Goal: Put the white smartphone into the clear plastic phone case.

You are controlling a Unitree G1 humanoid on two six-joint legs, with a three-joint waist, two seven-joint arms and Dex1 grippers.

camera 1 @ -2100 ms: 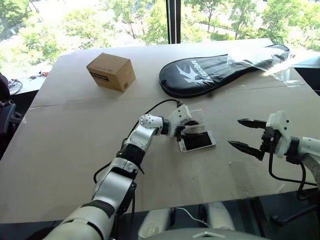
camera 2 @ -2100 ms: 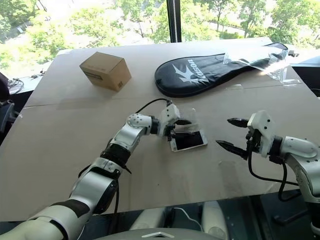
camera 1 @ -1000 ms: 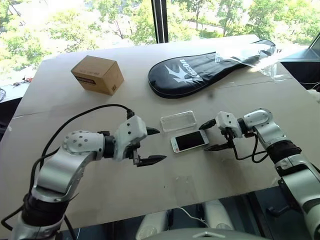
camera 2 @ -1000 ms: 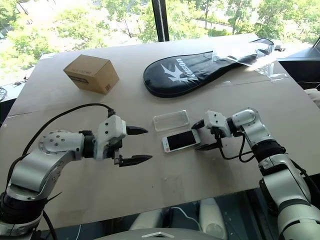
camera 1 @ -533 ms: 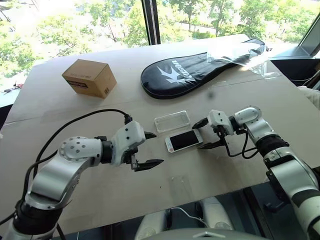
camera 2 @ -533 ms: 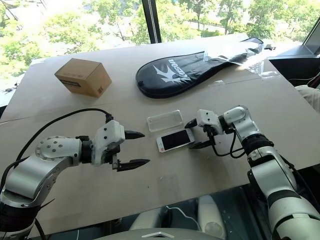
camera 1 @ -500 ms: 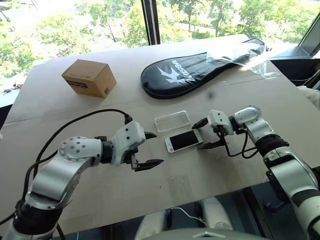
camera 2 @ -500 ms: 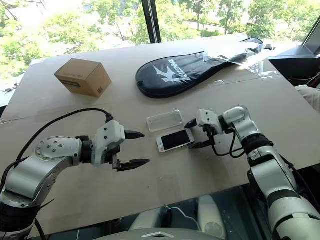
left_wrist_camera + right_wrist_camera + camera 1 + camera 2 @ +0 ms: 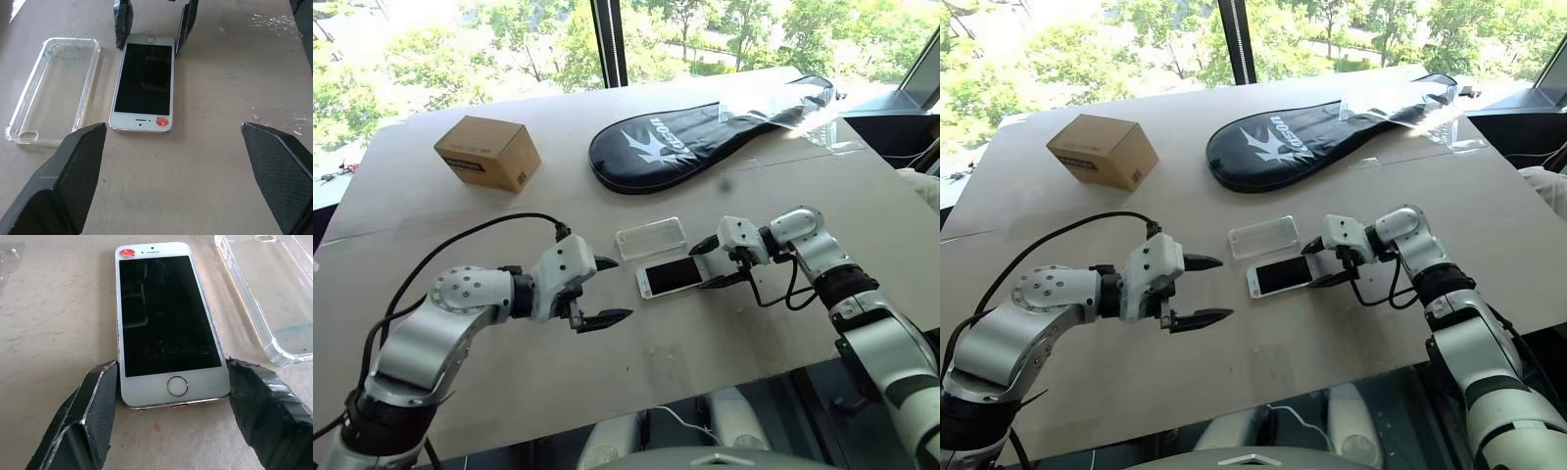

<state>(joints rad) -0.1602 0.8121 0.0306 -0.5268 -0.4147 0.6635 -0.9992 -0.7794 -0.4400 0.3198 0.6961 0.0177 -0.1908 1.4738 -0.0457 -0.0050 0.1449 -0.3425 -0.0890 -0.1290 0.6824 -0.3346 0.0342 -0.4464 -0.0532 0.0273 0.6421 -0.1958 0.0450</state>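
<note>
your right gripper (image 9: 168, 404) brackets the white smartphone (image 9: 164, 318), jaws now clamped; keep the squeeze square, clear plastic phone case (image 9: 274, 298) just beside.

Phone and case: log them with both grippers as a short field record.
phone: white smartphone flat on the table, screen up, outside the case
case: clear plastic phone case lies empty beside the phone, open side up
right gripper: fingers either side of the phone's home-button end, at its edges; jaws clamped
left gripper: open, holding nothing, short of the phone
</note>
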